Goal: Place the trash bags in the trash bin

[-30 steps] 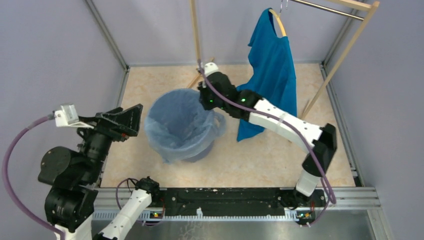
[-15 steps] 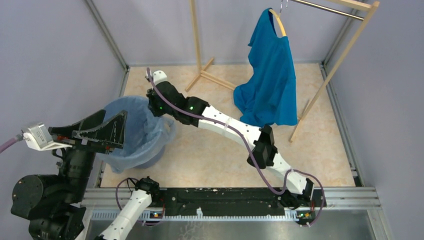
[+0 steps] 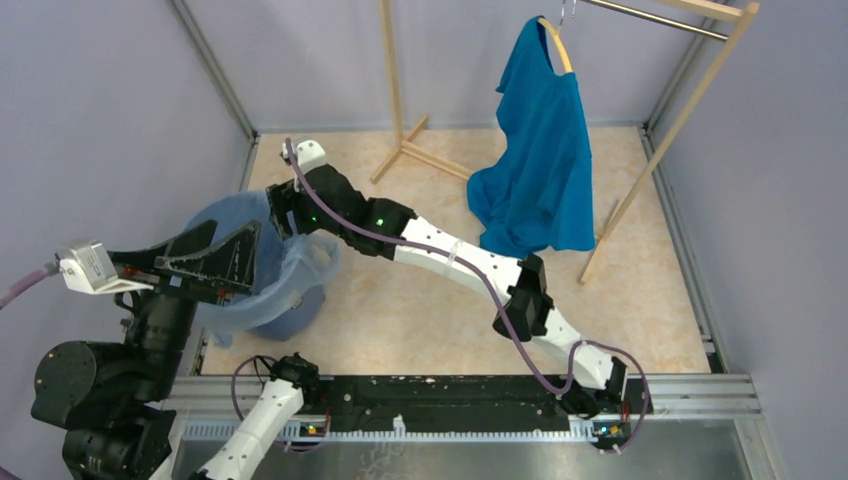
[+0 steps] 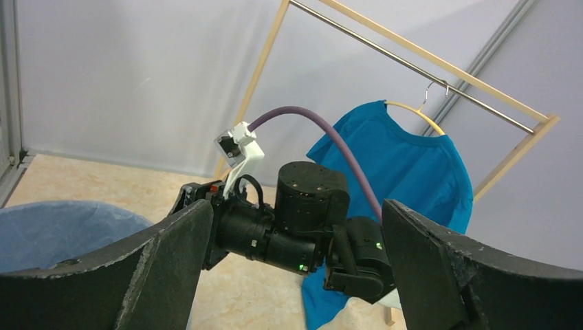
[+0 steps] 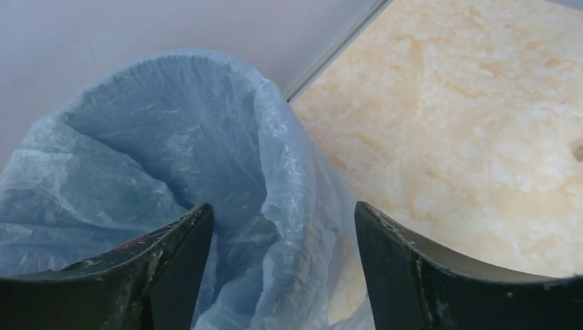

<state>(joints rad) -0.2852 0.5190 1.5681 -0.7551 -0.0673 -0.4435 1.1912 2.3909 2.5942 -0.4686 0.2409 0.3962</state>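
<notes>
While the bag (image 5: 275,158) lines the bin (image 3: 293,322), the right gripper (image 5: 282,206) stands released around its rim. The left gripper (image 4: 295,206) gapes wide, holding nothing.

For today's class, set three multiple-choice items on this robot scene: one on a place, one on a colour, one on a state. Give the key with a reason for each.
1. Where on the table does the trash bin stand?
A. By the left edge
B. In the middle
C. By the right edge

2. What colour is the hanging T-shirt?
A. Red
B. White
C. Bright blue

3. How is the left gripper?
A. Shut on a bag
B. Open, holding nothing
C. Shut on a cable

Key:
1 A: the top view shows the bin beside the left wall.
2 C: the shirt is bright blue in both the top and left wrist views.
3 B: in the left wrist view its fingers stand wide apart with nothing gripped between them.
</notes>
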